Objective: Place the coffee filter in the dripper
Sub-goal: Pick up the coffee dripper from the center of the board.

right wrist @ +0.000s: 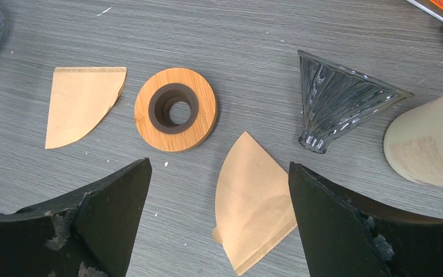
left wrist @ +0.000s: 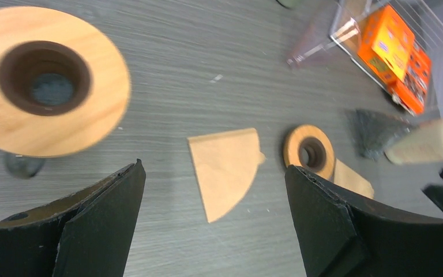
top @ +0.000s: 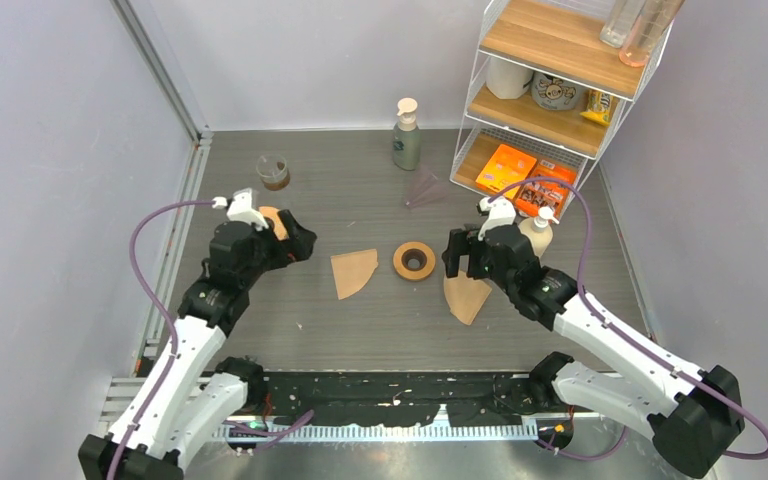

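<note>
Coffee filter (right wrist: 252,199) lies flat on the table (right wrist: 254,34) beneath the right gripper (right wrist: 218,173), jaws spread wide; the left gripper (left wrist: 213,173) gapes too. Pinching its curled corner looks best; the glass dripper (right wrist: 340,101) lies on its side nearby.

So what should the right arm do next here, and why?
Probably lower the right tool straight down onto the paper filter and pinch it. The filter lies flat on the table under the open jaws, not yet gripped, and the glass dripper lies on its side nearby with nothing in it.
</note>
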Robot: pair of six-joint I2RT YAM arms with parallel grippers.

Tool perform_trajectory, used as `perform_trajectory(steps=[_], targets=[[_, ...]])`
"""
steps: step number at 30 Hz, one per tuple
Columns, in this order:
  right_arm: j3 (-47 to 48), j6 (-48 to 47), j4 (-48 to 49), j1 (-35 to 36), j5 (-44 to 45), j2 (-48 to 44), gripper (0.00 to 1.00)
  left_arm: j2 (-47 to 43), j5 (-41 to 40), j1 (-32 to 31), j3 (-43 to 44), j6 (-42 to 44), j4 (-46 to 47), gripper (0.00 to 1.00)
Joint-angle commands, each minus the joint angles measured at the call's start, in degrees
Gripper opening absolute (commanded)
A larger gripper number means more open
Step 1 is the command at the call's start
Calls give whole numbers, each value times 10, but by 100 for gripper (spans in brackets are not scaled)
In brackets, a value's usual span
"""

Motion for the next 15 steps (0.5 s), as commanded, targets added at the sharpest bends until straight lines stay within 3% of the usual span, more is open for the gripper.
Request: perform_trajectory(steps=[1,8,15], targets=[[27,10,0,0,2,7,95,-12,-28,-71,-4,-17,16,99],[29,30,-27,0,6,37,96,28,-40,-157,-19,-31,58,99],[33,46,-23,0,-23,91,95,113,-36,-199,-4,-34,78,99]])
